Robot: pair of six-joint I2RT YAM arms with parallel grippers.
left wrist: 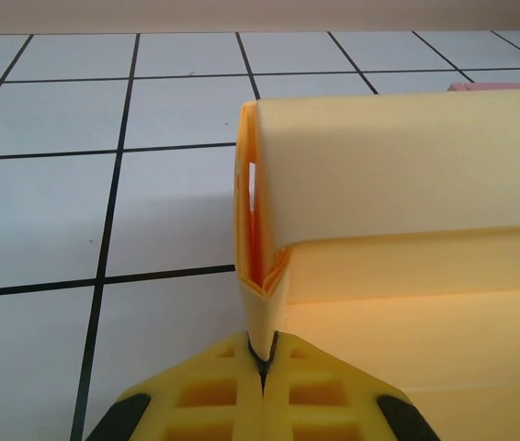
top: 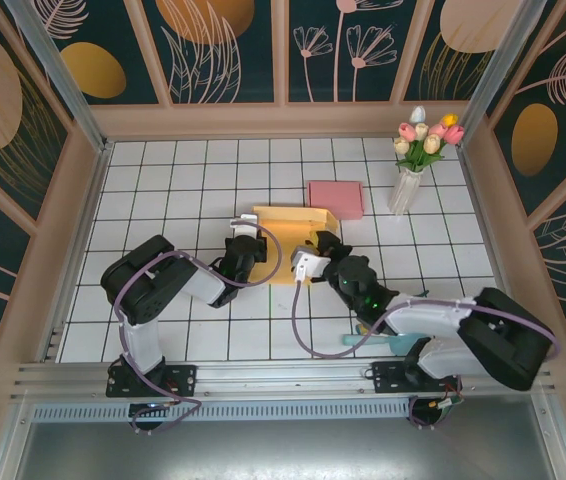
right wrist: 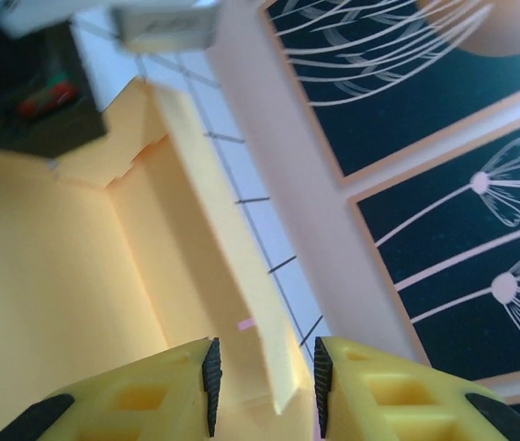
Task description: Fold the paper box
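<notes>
Pinching a thin corner flap of the yellow paper box (left wrist: 407, 165), the left hand (left wrist: 262, 360) was clamped shut on it at the bottom centre of the left wrist view. Its two yellow fingers (left wrist: 214, 400) were pressed together with just the sheet between them. The flap rose upright from the grip to the box's folded side wall, which stood above the white tiled tabletop (left wrist: 58, 202).

The right hand (right wrist: 266, 377) stood partly open at the bottom of the right wrist view. The free edge of a raised box wall sat in the gap between its two sides, and whether either side touched that wall could not be told.

In the top view the box lay near the middle of the frame. A pink box (top: 335, 197) sat just beside its upper right corner, and a vase (top: 404, 188) of tulips (top: 425, 135) stood further right. The left arm (top: 163, 285) reached in from the lower left, bent at the elbow, to the box's left end. The right arm (top: 443, 325) stretched low from the lower right to the box's right end.
</notes>
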